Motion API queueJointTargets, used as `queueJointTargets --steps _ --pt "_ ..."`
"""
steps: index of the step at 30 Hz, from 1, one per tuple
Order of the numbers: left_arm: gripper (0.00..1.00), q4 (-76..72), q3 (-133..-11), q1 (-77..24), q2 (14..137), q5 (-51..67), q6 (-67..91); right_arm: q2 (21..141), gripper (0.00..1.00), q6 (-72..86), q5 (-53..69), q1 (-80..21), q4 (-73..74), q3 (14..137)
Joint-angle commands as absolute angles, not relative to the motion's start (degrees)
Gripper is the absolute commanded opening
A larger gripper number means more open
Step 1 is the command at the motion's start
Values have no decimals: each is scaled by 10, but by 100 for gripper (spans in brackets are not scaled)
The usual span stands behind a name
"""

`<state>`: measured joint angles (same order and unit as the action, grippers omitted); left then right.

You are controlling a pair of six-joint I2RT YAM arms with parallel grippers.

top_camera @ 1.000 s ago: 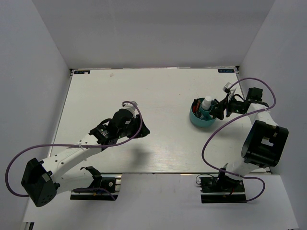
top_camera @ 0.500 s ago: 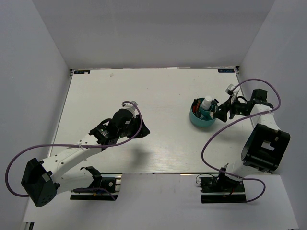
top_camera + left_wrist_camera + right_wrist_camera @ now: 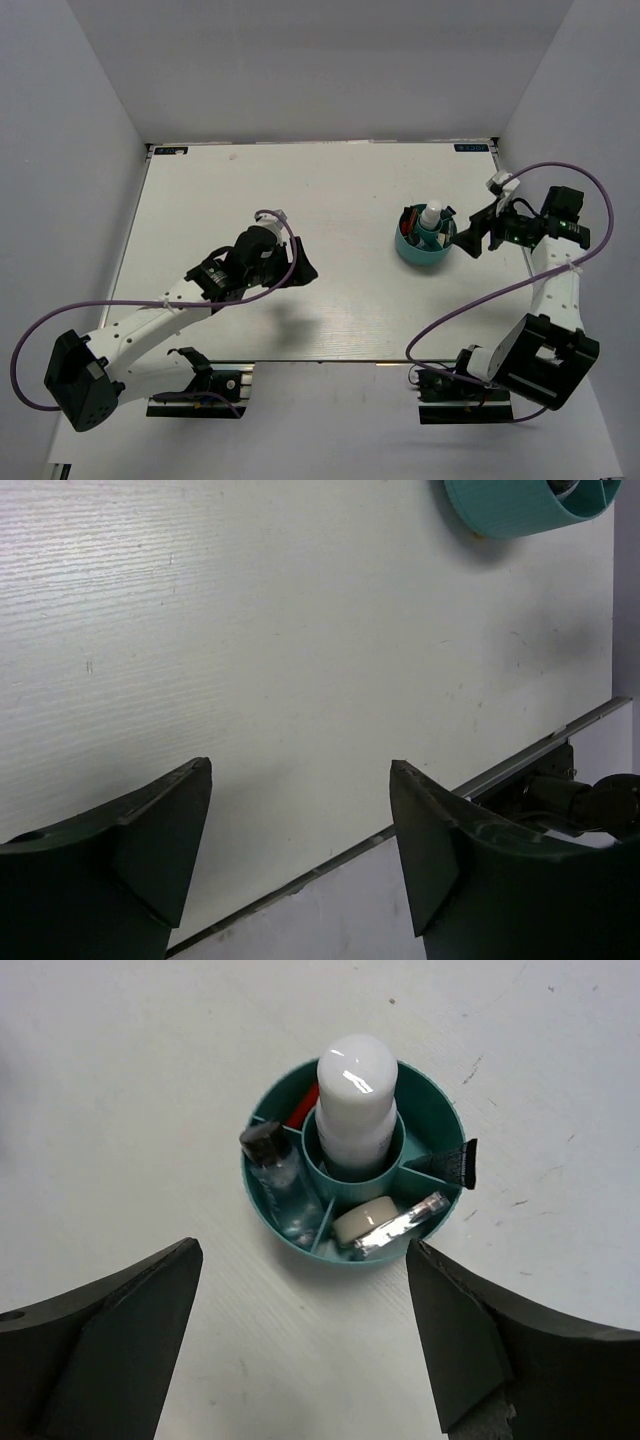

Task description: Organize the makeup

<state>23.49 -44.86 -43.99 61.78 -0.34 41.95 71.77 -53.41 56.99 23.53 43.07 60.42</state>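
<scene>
**Top view.** The table carries a teal cup right of centre, with a white bottle upright in it. The left gripper hangs over bare table, well apart from the cup. The right gripper sits just right of the cup.

**Left wrist.** Both fingers are spread wide with nothing between them. Only bare table lies below, and the cup shows at the upper right corner.

**Right wrist.** The fingers are wide apart and empty, flanking the cup. The bottle fills the centre well. Around it are a clear vial at left, a red pencil behind, a black tube at right, and a beige compact touching a shiny flat item in front.
</scene>
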Motion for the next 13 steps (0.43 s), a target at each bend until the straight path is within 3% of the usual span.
queueJointTargets --steps 1,6,13 --pt "83 243 -482 -441 618 -9 408 706 89 -391 582 234 401 628" --pt "86 253 -508 -441 628 -10 390 708 89 -211 504 236 380 661" --pt "91 242 -522 -441 638 -6 387 686 89 -176 498 242 370 651"
